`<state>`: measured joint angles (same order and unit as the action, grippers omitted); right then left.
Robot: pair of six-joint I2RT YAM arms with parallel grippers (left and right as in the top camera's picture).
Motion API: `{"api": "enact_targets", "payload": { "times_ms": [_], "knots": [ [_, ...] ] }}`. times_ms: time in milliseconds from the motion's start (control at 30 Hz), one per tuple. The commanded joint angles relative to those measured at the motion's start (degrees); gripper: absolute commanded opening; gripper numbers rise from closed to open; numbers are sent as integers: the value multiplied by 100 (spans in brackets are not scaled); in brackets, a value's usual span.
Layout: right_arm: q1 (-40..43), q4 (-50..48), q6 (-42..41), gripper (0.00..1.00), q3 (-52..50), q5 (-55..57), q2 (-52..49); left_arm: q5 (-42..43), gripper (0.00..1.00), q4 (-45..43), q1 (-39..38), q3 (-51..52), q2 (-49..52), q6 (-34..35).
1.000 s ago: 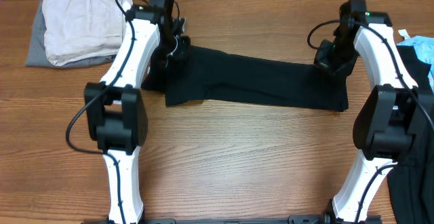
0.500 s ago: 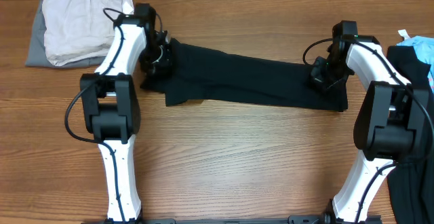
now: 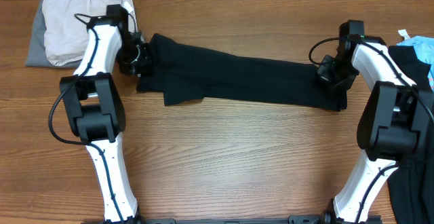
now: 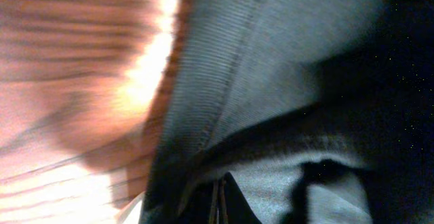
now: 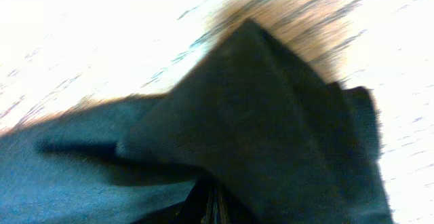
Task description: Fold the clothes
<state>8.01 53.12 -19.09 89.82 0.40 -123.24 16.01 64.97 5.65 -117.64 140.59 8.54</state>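
Note:
A black T-shirt (image 3: 244, 81) lies stretched in a long band across the far part of the wooden table. My left gripper (image 3: 139, 60) is shut on its left end. My right gripper (image 3: 331, 75) is shut on its right end. In the left wrist view the dark fabric (image 4: 285, 102) fills the right part of the frame, pinched between my closed fingers (image 4: 218, 200) at the bottom. In the right wrist view a bunched fold of the black fabric (image 5: 271, 129) is pinched between the closed fingers (image 5: 211, 207).
A folded cream garment (image 3: 81, 20) sits on a grey one (image 3: 35, 47) at the back left. Blue and black clothes (image 3: 419, 54) lie at the right edge. The table's back edge runs just behind the shirt.
My left gripper moved left with the shirt's end, pulling the fabric longer and flatter. My right gripper shifted slightly right, still holding its end.

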Motion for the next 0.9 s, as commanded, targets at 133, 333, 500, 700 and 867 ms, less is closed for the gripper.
{"api": "enact_targets", "payload": {
  "times_ms": [133,333,500,700,867],
  "knots": [
    [485,199,-44,4,92,962,-28,-1386,4,428,516,-511,328,330],
    [789,1137,-79,4,1121,949,-24,-1095,4,1102,402,-1738,201,323],
    [789,1851,9,4,1998,107,-20,-372,4,1517,48,-2277,199,160],
    [503,1996,160,4,1982,-782,-22,365,13,1604,-758,-1921,214,-273],
    [181,1893,282,5,1432,-793,-22,431,19,1318,-1458,-1287,219,-424]
  ]
}}
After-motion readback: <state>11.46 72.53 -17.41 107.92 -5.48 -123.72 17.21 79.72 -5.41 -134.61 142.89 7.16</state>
